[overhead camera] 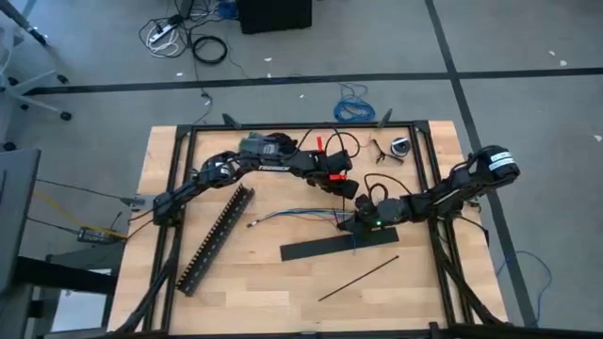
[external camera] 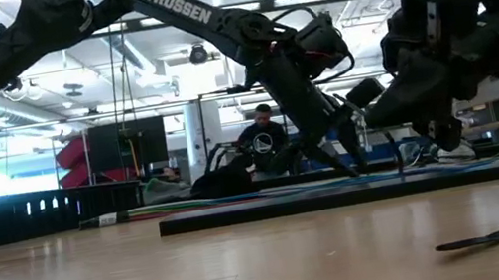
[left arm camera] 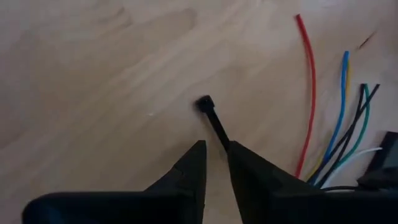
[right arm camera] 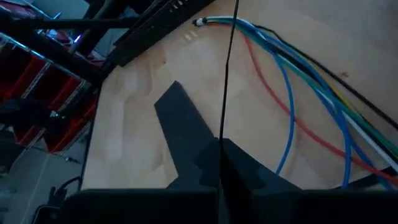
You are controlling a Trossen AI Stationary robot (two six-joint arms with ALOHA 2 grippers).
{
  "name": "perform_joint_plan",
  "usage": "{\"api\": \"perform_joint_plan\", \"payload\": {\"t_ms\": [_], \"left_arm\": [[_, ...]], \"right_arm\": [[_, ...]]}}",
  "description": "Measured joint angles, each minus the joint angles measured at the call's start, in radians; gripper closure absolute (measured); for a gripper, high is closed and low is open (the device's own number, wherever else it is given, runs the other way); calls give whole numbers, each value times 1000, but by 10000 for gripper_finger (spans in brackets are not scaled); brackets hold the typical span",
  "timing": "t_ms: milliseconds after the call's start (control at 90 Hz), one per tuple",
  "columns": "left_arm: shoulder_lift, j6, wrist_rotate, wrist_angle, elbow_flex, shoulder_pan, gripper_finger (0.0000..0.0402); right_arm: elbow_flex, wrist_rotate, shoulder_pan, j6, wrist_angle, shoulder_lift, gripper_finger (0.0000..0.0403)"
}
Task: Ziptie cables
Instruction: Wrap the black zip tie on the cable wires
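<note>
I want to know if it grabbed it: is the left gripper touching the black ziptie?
Not touching. The left wrist view shows the ziptie between the left gripper's open fingers.

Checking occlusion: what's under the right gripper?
Right gripper covers the cables' right end and flat black bar's top edge. The wood beneath is hidden.
</note>
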Motion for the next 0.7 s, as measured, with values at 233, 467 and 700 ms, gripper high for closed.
{"api": "perform_joint_plan", "payload": {"t_ms": [233, 467, 700], "left_arm": [[0, 0, 4, -1, 0, 0, 342], [0, 0, 9, -19, 0, 0, 342], [-1, 0, 16, -26, 0, 0, 342]], "right_arm": [[0, -22, 19, 0, -1, 0, 403], [0, -38, 24, 1, -2, 0, 403], [0, -43, 39, -2, -2, 0, 403]]}}
